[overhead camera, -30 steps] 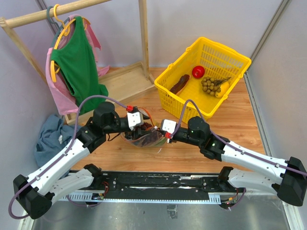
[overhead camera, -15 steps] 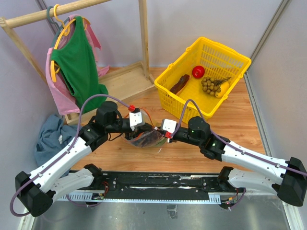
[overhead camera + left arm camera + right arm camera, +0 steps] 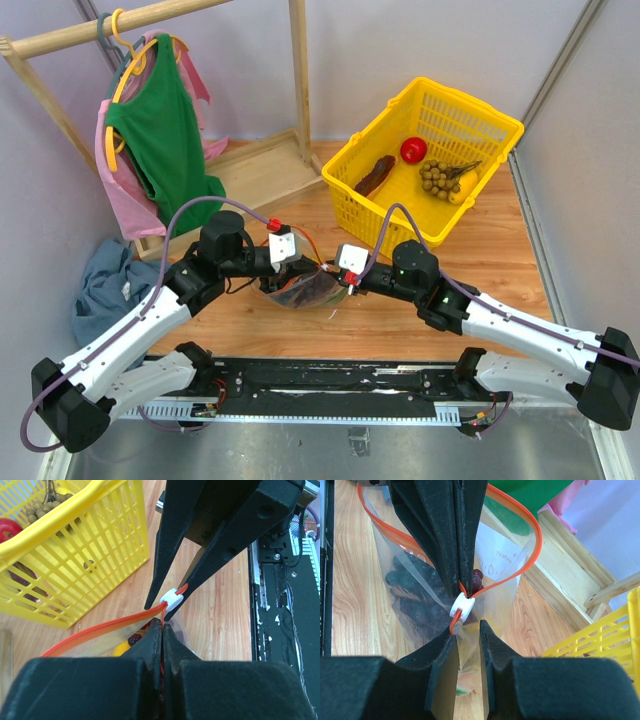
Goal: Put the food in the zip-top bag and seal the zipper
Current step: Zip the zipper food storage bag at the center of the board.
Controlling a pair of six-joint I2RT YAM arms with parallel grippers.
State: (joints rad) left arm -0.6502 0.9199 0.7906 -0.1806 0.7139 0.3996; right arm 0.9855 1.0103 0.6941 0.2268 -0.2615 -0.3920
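Faint print stands on the white label of the zip-top bag, too small to read.

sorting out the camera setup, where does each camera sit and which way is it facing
Top external: fixed above and behind the arm bases, looking down and forward; both arms show whole, meeting at the zip-top bag, with the yellow basket beyond.
Left wrist: on the left arm, looking along the shut left gripper toward the right gripper and the basket.
Right wrist: on the right arm, looking along its own parted fingers toward the left gripper.
Shared: both wrist views show the white slider and the zipper, from opposite sides.
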